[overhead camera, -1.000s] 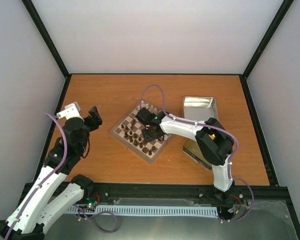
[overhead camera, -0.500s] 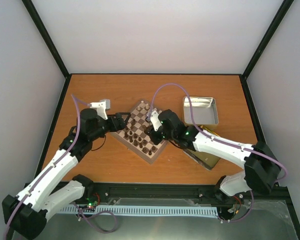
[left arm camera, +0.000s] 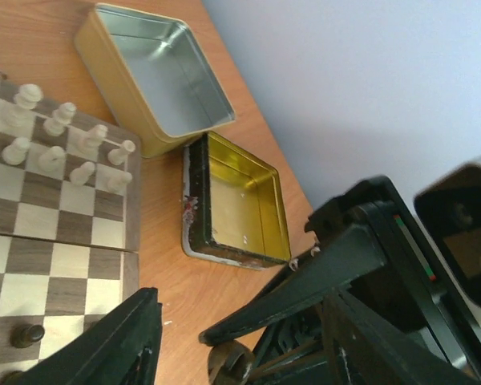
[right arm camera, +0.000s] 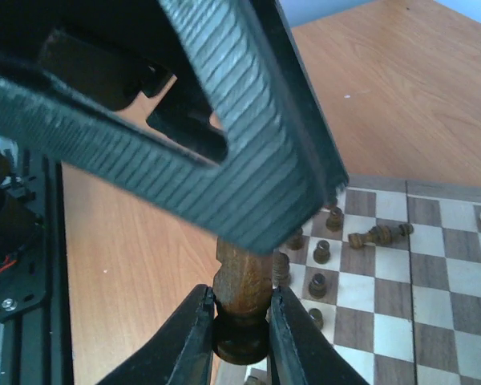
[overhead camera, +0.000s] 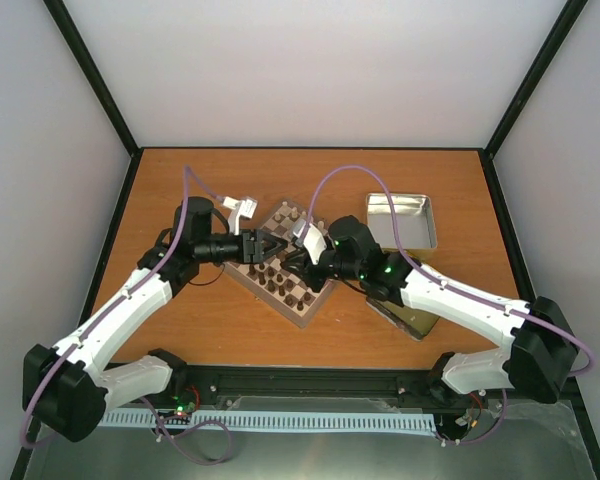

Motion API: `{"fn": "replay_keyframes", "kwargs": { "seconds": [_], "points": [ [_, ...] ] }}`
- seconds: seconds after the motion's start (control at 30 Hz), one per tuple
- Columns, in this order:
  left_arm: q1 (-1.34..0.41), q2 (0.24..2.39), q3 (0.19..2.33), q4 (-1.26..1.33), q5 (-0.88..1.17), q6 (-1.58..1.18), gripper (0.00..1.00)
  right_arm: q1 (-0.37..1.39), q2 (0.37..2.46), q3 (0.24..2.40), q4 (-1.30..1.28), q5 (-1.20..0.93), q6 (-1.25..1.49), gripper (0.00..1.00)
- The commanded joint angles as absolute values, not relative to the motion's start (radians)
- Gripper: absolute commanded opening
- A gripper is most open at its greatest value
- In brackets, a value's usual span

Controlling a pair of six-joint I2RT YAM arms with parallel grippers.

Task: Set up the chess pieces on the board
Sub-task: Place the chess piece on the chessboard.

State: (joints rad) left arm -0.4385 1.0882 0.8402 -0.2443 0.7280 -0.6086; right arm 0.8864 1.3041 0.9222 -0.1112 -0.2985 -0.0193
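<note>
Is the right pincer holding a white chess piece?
No, the right pincer is clamped on a dark brown chess piece, not a white one.

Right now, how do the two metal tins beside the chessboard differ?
The far tin is deeper; the near tin is shallower. The far tin is silvery inside; the near tin is golden inside. The far tin's outer wall is gold; the near tin's is dark and scuffed. Both are rectangular, open, empty, and sit beside the chessboard.
</note>
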Motion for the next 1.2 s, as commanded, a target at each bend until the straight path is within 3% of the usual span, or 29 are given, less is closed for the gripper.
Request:
{"fn": "replay_keyframes", "kwargs": {
  "seconds": [0.0, 0.33, 0.5, 0.7, 0.8, 0.87, 0.97, 1.17],
  "points": [
    [-0.44, 1.07, 0.865, -0.251, 0.872, -0.517, 0.54, 0.888, 1.317, 0.968, -0.111, -0.383, -0.008, 0.18],
    [-0.44, 0.99, 0.832, -0.299, 0.93, -0.454, 0.4, 0.849, 1.286, 0.975, -0.091, -0.53, 0.038, 0.17],
    [-0.44, 0.984, 0.85, -0.357, 0.939, -0.415, 0.26, 0.844, 1.261, 0.971, -0.091, -0.541, 0.039, 0.17],
    [-0.44, 0.969, 0.853, -0.373, 0.954, -0.397, 0.25, 0.841, 1.256, 0.971, -0.092, -0.547, 0.04, 0.17],
    [-0.44, 0.965, 0.856, -0.371, 0.934, -0.395, 0.07, 0.842, 1.26, 0.975, -0.093, -0.552, 0.041, 0.18],
    [-0.44, 0.963, 0.858, -0.367, 0.9, -0.397, 0.01, 0.842, 1.266, 0.98, -0.105, -0.536, 0.054, 0.26],
    [-0.44, 0.946, 0.855, -0.371, 0.78, -0.396, 0.01, 0.841, 1.289, 0.994, -0.153, -0.507, 0.074, 0.49],
    [-0.44, 0.906, 0.796, -0.419, 0.328, -0.397, 0.01, 0.832, 1.295, 0.953, -0.167, -0.352, 0.121, 0.75]
  ]
}}
